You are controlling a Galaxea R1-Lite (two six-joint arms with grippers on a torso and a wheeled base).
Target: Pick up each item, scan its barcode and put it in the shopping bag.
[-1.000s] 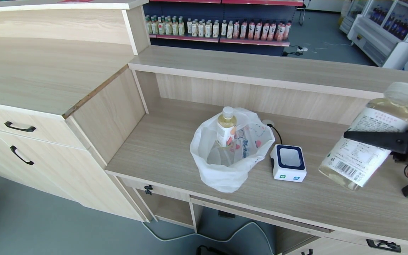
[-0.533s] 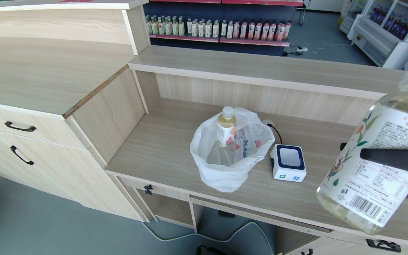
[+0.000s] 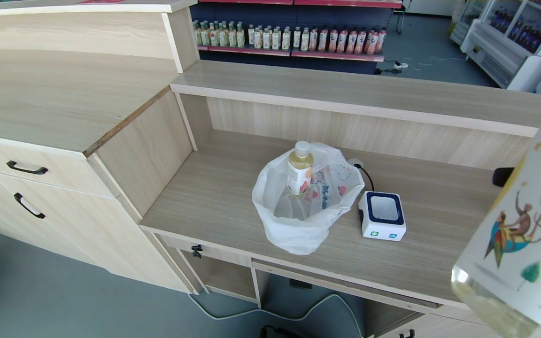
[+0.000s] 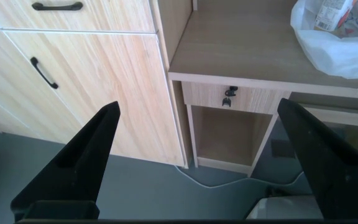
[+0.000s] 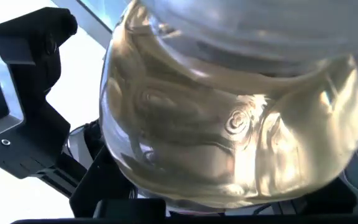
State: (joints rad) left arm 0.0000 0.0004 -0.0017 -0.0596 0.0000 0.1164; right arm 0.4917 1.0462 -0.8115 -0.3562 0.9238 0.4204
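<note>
Bottle [image 3: 529,225] of pale yellow drink, clamped in the right gripper [image 3: 503,177] and held aloft to the right of the scanner [image 3: 382,215]. It is so near the head camera that its cap falls outside the frame, and a black finger tip projects from behind the label. Left gripper [image 4: 197,165]: arm low, in front of the counter [image 3: 421,263] and left of the scanner, fingers [image 4: 73,168] spread wide with nothing between them. Shopping bag [image 3: 289,234] stands open just left of the scanner, with a second bottle [image 3: 299,169] upright inside. Against the frame one second earlier, the held bottle has come up toward the camera, and its barcode, then facing the head camera, is no longer in sight. Bag and scanner are unmoved. Right wrist view adds the bottle's rounded clear end [image 5: 229,124], liquid inside, flanked by black gripper parts. Left wrist view adds the drawer lock [image 4: 229,96] under the counter edge and the cupboard door [image 4: 86,81].
</note>
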